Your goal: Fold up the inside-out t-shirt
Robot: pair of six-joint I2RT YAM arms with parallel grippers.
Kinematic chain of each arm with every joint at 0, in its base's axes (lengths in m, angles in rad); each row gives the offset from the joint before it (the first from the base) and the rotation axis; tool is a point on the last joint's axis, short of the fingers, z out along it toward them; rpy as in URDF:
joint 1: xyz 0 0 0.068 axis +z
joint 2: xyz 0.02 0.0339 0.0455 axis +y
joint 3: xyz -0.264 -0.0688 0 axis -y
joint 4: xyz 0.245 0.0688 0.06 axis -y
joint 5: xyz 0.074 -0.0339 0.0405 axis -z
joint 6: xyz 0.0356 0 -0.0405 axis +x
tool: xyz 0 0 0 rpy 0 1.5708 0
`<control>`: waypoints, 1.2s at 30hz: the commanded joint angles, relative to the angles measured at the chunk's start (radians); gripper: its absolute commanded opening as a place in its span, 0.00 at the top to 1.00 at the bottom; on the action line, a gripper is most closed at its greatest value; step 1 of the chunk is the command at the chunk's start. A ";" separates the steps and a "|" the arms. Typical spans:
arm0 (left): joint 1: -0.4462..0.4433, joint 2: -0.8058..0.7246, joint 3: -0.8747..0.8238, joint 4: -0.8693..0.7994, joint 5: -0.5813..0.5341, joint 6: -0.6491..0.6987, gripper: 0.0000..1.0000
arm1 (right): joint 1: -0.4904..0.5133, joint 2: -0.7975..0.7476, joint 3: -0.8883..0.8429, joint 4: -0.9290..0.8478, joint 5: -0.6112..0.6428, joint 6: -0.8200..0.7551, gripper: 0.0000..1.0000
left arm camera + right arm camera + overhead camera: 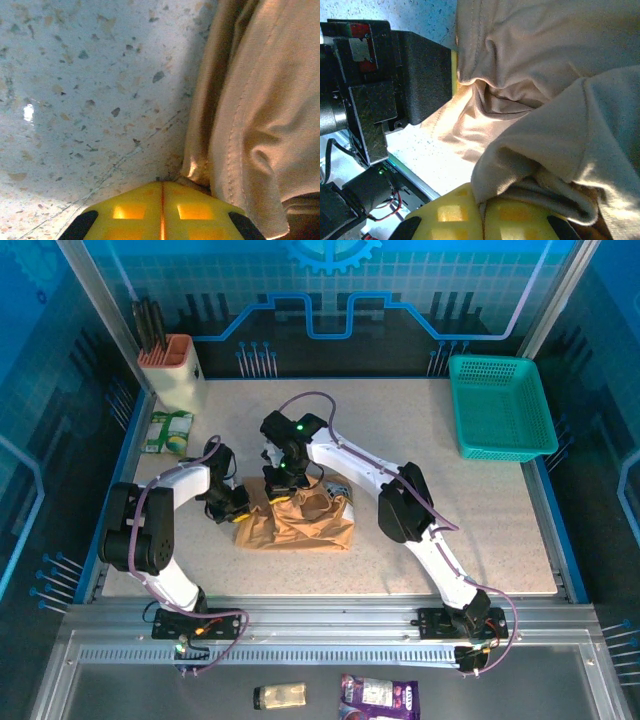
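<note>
The inside-out t-shirt point(300, 523) is a rumpled tan bundle on the speckled table, just left of centre. My left gripper point(238, 508) sits at its left edge. In the left wrist view the yellow fingers point(200, 210) are pressed together, and the shirt's stitched hem point(235, 150) meets their tips on the right. My right gripper point(283, 488) is at the bundle's far edge. Its yellow fingers point(450, 215) are shut, with a thick fold of the shirt point(545, 160) running down between them.
A teal basket point(500, 405) stands at the back right. A knife block point(172, 368) and a green packet point(168, 432) are at the back left. The left arm's black body point(380, 90) is close beside the right gripper.
</note>
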 commanded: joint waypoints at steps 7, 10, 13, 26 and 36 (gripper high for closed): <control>-0.004 0.038 -0.030 0.081 0.036 0.019 0.91 | 0.011 -0.174 -0.079 -0.019 0.035 0.007 1.00; -0.005 0.039 -0.029 0.080 0.035 0.019 0.91 | 0.013 -0.188 -0.085 -0.025 0.031 0.003 1.00; -0.006 0.041 -0.025 0.077 0.034 0.019 0.91 | 0.013 -0.172 -0.093 -0.014 0.007 -0.001 1.00; 0.003 -0.134 0.009 -0.044 -0.054 0.005 0.78 | 0.033 -0.022 0.009 0.235 -0.153 0.052 0.55; -0.005 -0.322 0.054 -0.168 -0.021 -0.013 0.75 | -0.042 -0.179 -0.124 0.195 -0.008 -0.088 0.44</control>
